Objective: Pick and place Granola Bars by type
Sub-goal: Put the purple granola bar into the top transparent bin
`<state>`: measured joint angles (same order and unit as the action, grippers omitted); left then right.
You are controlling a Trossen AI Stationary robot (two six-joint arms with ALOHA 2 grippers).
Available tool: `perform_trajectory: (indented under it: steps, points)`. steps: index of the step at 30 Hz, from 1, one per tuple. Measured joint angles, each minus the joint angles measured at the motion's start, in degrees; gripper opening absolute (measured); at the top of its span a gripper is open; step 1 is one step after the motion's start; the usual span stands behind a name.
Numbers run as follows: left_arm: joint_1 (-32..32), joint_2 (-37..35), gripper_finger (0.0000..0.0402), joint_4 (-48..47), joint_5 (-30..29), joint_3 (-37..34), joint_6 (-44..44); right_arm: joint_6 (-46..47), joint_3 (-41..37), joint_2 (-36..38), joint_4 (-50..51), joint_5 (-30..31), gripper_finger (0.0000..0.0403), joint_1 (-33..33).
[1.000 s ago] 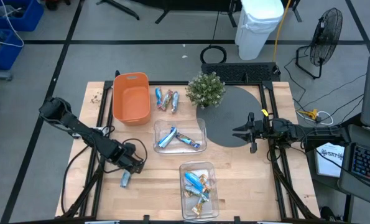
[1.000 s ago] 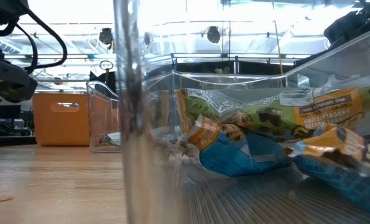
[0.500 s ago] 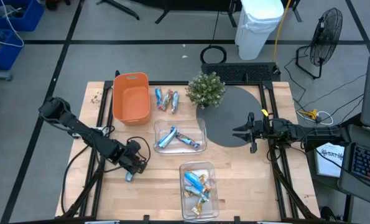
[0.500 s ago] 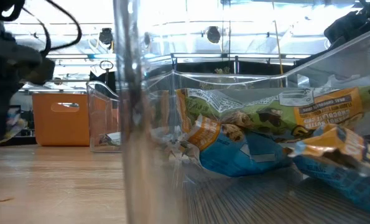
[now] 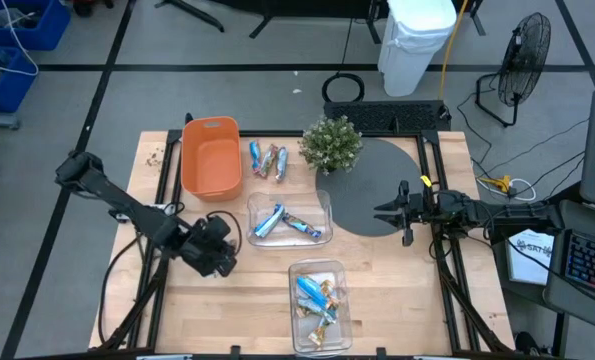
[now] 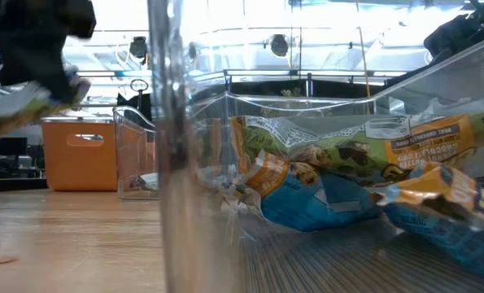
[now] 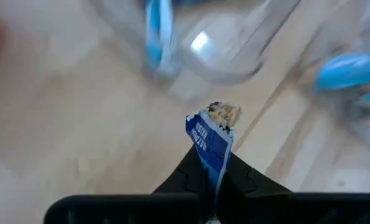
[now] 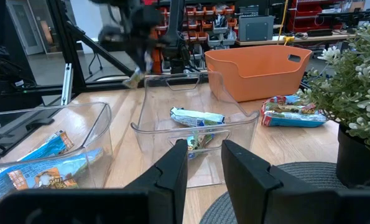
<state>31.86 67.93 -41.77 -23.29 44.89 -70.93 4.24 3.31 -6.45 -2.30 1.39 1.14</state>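
My left gripper [image 5: 215,260] hangs above the near-left part of the table and is shut on a blue-and-silver granola bar [image 7: 209,138]. In the low view that bar [image 6: 32,101] shows blurred below the gripper [image 6: 38,49]. Three loose bars [image 5: 267,160] lie flat on the wood beside the orange bin [image 5: 211,157]. Blue bars [image 5: 282,222] lie in the middle clear bin [image 5: 325,205]. The near clear bin [image 5: 342,300] holds several mixed bars [image 5: 317,298]. My right gripper [image 5: 385,213] waits open over the grey round mat [image 5: 372,185], its fingers apart in the right wrist view [image 8: 203,163]. My left gripper pinches the blue bar between its two fingers at the bar's lower end [image 7: 213,167]. The other end, still wrapped, with granola printed on it, sticks out past the fingertips. The bar is lifted clear of the table.
A potted plant [image 5: 332,145] stands at the mat's far-left edge. Bare wood lies around the left gripper, between the orange bin and the near clear bin [image 6: 307,163], which fills the low view. Frame rails run along both table sides.
My left gripper went down toward the near edge onto the blue bar lying on the near-left wood, took hold of it, then rose and drew back toward the middle clear bin. The bar has left the table and is lifted clear.
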Motion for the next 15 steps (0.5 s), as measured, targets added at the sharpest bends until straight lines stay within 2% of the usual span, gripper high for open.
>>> perform_trajectory:
  steps: [10,15]
  points:
    - [0.00,-11.69,0.0013,-0.65,-14.13,2.61,21.45,-0.01,0.00,0.01,-0.01,0.00,0.0089,0.01]
    - [-0.21,-16.04,0.0013,-3.04,-20.46,2.61,28.56,-0.01,0.02,0.01,-0.01,0.00,0.0089,0.01]
